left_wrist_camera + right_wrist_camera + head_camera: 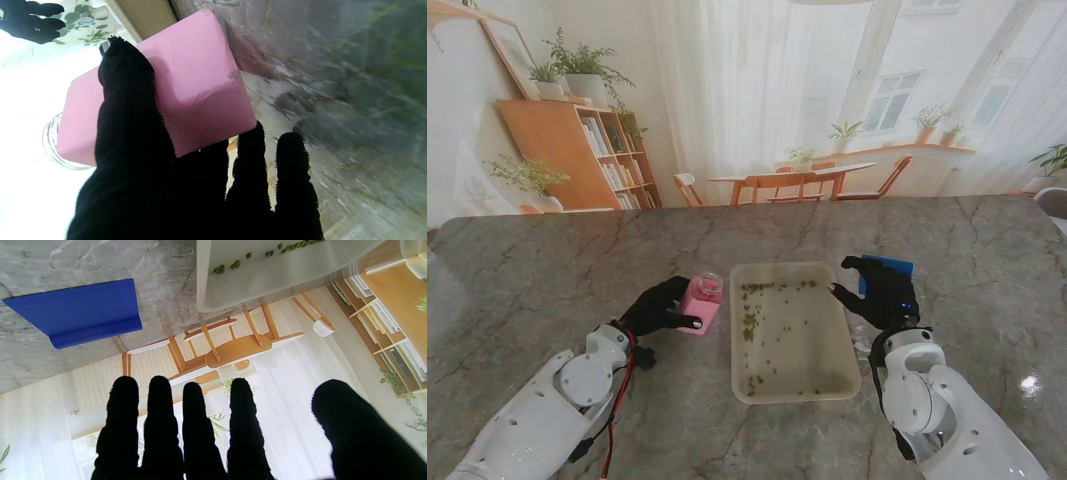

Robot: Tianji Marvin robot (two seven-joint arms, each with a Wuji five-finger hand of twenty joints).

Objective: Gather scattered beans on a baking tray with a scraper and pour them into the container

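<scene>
The left hand (659,308), in a black knit glove, grips the pink-wrapped container (700,304), whose clear glass mouth shows at its top, just left of the baking tray (851,368). The right hand (879,293) hovers empty with fingers (160,413) spread, over the flat blue scraper (885,265) lying right of the tray. Small green beans (750,325) lie scattered in the shallow cream rectangle. The surface (547,270) is grey veined marble; beyond, sheer curtains, wooden chairs and a bookshelf (577,150).

No readable text or label, apparently, on anything shown.
</scene>
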